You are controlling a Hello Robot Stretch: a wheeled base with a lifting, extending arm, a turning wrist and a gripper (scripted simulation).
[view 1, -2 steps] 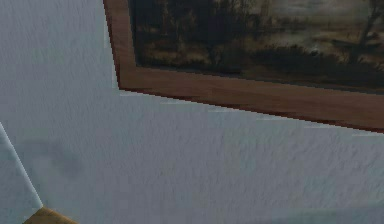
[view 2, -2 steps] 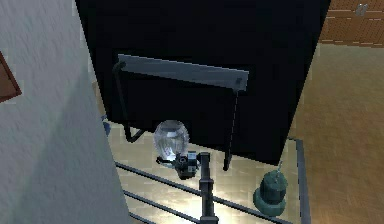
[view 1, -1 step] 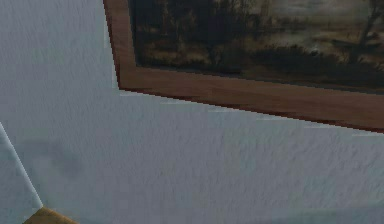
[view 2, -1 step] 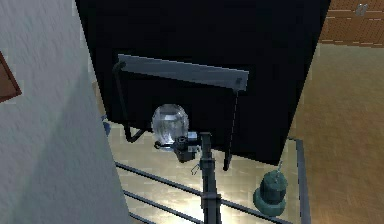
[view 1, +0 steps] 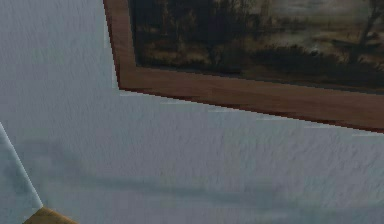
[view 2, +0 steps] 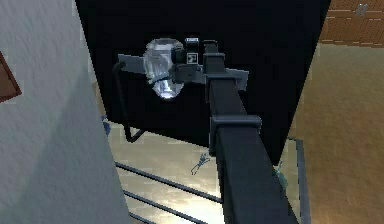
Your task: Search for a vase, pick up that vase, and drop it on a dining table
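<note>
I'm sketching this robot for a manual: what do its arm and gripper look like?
The arm is a dark square bar in stepped segments. Two small white squares with black marks sit at its far end. The gripper has a dark body and two thin fingers.

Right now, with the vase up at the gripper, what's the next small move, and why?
Probably retract the arm. The gripper holds the silver vase clear above the glossy surface, the arm reaches out toward the black panel, and the wall with the framed painting stands close ahead. Drawing in first looks safest before turning away.
</note>
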